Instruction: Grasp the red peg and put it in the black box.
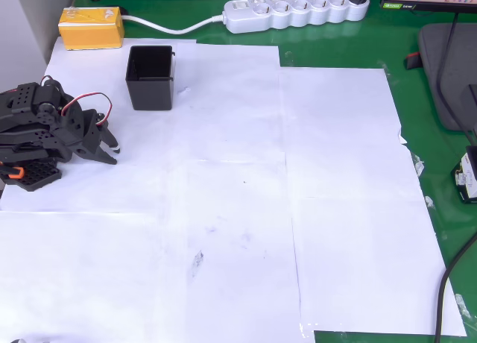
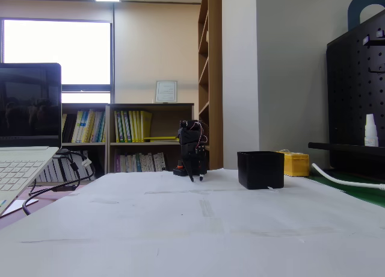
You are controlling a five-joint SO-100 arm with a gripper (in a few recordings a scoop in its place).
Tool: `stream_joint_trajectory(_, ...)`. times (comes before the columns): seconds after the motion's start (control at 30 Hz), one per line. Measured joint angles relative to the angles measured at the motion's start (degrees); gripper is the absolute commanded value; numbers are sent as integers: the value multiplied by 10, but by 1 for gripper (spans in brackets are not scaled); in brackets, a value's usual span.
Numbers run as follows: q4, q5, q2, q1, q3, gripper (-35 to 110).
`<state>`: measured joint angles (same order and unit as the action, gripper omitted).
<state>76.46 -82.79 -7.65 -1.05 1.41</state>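
Observation:
The black box [image 1: 150,77] stands upright near the paper's back left corner; in the fixed view the black box [image 2: 260,169] sits right of centre. Its inside is dark and I cannot make out anything in it. The red peg is hidden or out of view. The black arm is folded at the left edge, and my gripper [image 1: 115,154] points right, a short way in front of and left of the box. In the fixed view my gripper [image 2: 196,177] hangs tips-down just above the paper, left of the box. Its fingers look slightly open with nothing between them.
A yellow rectangular box [image 1: 91,27] lies behind the black box, with a white power strip [image 1: 296,11] and its cable along the back edge. White paper sheets [image 1: 223,209] cover the green mat. A laptop [image 2: 24,132] sits at the left of the fixed view.

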Motion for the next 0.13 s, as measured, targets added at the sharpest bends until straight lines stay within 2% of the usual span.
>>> stream_joint_trajectory(0.13,0,0,0,0,0,9)
